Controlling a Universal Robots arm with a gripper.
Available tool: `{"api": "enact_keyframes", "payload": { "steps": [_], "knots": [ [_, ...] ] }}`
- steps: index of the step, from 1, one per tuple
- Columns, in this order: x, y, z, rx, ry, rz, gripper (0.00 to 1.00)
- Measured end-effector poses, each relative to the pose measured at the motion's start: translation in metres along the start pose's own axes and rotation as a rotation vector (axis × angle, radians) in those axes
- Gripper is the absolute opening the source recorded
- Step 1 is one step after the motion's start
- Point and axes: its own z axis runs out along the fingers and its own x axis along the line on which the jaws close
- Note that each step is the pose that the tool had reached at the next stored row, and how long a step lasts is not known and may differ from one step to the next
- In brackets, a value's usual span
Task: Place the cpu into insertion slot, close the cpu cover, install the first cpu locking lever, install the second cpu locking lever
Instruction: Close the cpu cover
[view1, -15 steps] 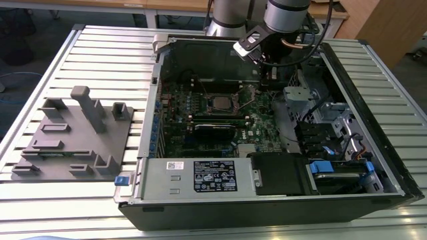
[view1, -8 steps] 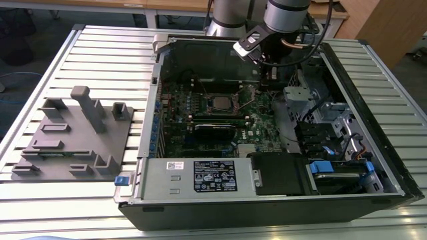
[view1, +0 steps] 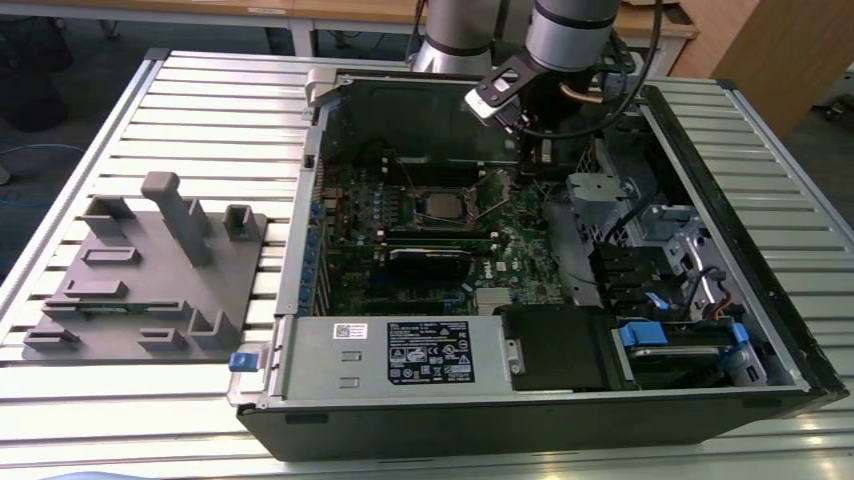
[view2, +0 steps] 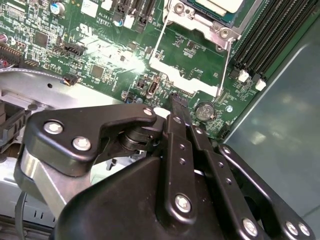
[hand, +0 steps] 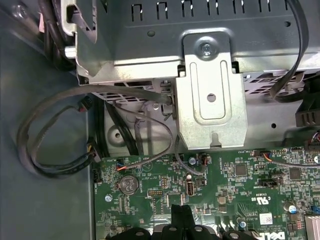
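Fingers (view2: 176, 107) are brought together with nothing clamped between them, forming one narrow tip that is held low over the green motherboard (view2: 100, 55). In the first wrist view the same fingers (hand: 182, 212) are seen near the board's edge, below a silvery metal bracket (hand: 210, 95) and loose cables (hand: 55, 130).

The cpu (view1: 439, 204) is seated in the insertion slot (view1: 412, 205), near the middle of the open computer case (view1: 747, 380), which is laid on its side on the slatted worktop (view1: 200, 90) so that the board can be reached from above by the arm (view1: 574, 30).

In the second wrist view the cpu cover (view2: 212, 26) appears to be still open, so the closing is judged yet to be done. The cover's thin sides are seen running out from the socket toward the fingers, joined by a metal end plate.

The joined tip is judged suited to pushing the cover shut, not to grasping, which would explain why it is kept just beside the open cover's free edge.
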Motion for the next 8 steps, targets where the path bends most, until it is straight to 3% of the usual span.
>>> {"api": "enact_keyframes", "payload": {
  "steps": [4,8],
  "knots": [
    [-0.0001,-0.0005,0.0010,0.0000,-0.0003,0.000,0.10],
    [-0.0005,-0.0049,0.0012,0.0000,-0.0001,0.000,0.10]
  ]
}}
